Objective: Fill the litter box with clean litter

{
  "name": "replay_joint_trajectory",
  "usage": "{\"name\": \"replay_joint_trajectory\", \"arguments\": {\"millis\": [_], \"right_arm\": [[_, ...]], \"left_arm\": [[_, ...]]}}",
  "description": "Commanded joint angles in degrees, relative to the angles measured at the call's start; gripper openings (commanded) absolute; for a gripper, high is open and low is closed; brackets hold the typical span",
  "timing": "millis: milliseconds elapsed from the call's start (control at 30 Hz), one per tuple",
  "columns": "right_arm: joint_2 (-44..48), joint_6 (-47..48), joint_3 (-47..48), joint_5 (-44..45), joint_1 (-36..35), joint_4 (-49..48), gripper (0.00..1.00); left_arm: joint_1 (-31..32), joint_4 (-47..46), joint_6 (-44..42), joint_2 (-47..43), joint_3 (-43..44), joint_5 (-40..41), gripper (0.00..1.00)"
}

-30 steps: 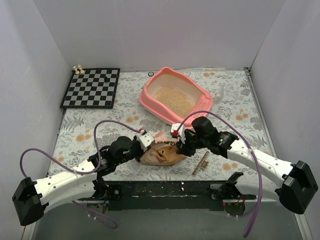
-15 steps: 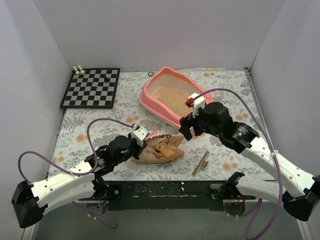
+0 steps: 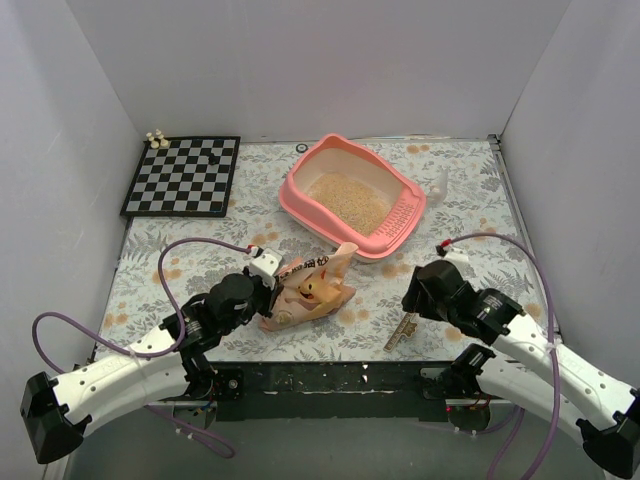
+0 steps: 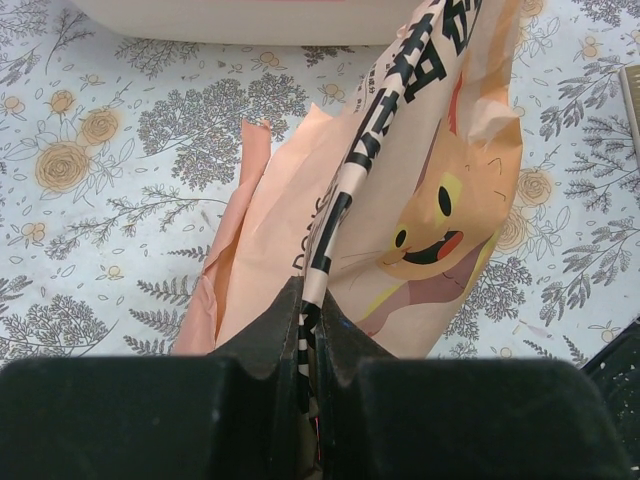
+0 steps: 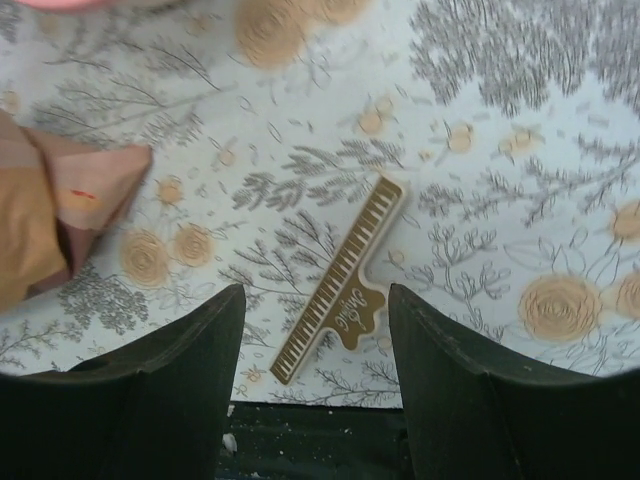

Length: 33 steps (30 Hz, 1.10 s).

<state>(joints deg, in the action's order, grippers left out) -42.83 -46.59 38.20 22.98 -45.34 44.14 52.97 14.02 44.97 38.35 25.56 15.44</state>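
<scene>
The pink litter box [image 3: 300, 196] stands at the back middle of the table, with pale beige clean litter [image 3: 346, 200] covering its floor and the slotted grille [image 3: 404, 214] at its right end. A crinkled tan-orange litter bag [image 3: 312, 290] with a cat print lies in front of it. My left gripper [image 3: 272, 291] is shut on a fold of the bag [image 4: 400, 200]. My right gripper [image 3: 414, 298] is open and empty, to the right of the bag and apart from it, above the table's front edge. The bag's corner [image 5: 60, 200] shows in the right wrist view.
A small gold comb-like clip [image 3: 404, 326] lies on the floral cloth under my right gripper, also in the right wrist view [image 5: 340, 290]. A checkerboard [image 3: 183, 176] with pale pieces [image 3: 155, 139] sits at the back left. A translucent scoop [image 3: 439, 184] lies right of the box.
My right gripper has let go of the bag and pulled back down and right to the front edge. The bag has shifted slightly left with my left gripper still on it.
</scene>
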Motion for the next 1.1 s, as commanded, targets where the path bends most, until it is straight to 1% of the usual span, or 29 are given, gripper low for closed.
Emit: {"name": "replay_joint_trajectory", "arguments": {"millis": [0, 133, 300, 433, 633, 767, 867, 900, 933, 1000, 1033, 1067], "right_arm": [[5.29, -15.1, -7.51, -1.96, 0.17, 2.27, 0.65], [7.75, -19.41, -12.08, -2.59, 0.17, 3.94, 0.64], [9.52, -21.88, -15.43, -2.77, 0.17, 1.05, 0.61], [8.21, -22.32, -16.83, -5.05, 0.17, -2.56, 0.56], [5.21, -22.41, -17.89, -6.11, 0.17, -4.5, 0.51], [5.47, -22.49, -18.07, -5.41, 0.17, -5.38, 0.4], [5.48, -22.41, -17.98, -4.97, 0.17, -5.55, 0.18], [5.56, -22.41, -17.98, -4.7, 0.17, -5.38, 0.06], [5.56, -22.32, -17.89, -4.27, 0.17, -5.21, 0.01], [5.91, -21.88, -17.72, -3.74, 0.08, -4.94, 0.01], [6.09, -21.53, -17.54, -3.21, 0.17, -5.11, 0.01], [6.26, -20.66, -17.11, -2.95, 0.17, -5.12, 0.01]], "left_arm": [[-0.68, -4.79, 0.82, -2.75, 1.68, 2.22, 0.02], [-0.68, -4.79, 0.73, -2.93, 1.77, 2.05, 0.02], [-0.68, -4.7, -0.06, -3.02, 1.68, 1.52, 0.02], [-0.68, -4.88, -0.32, -3.37, 1.33, 1.26, 0.03], [-0.59, -4.88, -0.41, -3.54, 1.24, 1.35, 0.03], [-0.68, -4.88, -0.5, -3.63, 1.16, 1.52, 0.03], [-0.68, -4.88, -0.59, -3.54, 1.07, 1.35, 0.03], [-0.68, -4.97, -0.76, -3.54, 1.07, 1.17, 0.04], [-0.68, -5.06, -0.85, -3.46, 1.07, 1.0, 0.04], [-0.68, -4.97, -1.02, -3.19, 1.16, 0.64, 0.04], [-0.68, -4.97, -0.94, -3.19, 1.16, 0.56, 0.06], [-0.68, -4.97, -1.11, -3.19, 1.24, 0.47, 0.13]]}}
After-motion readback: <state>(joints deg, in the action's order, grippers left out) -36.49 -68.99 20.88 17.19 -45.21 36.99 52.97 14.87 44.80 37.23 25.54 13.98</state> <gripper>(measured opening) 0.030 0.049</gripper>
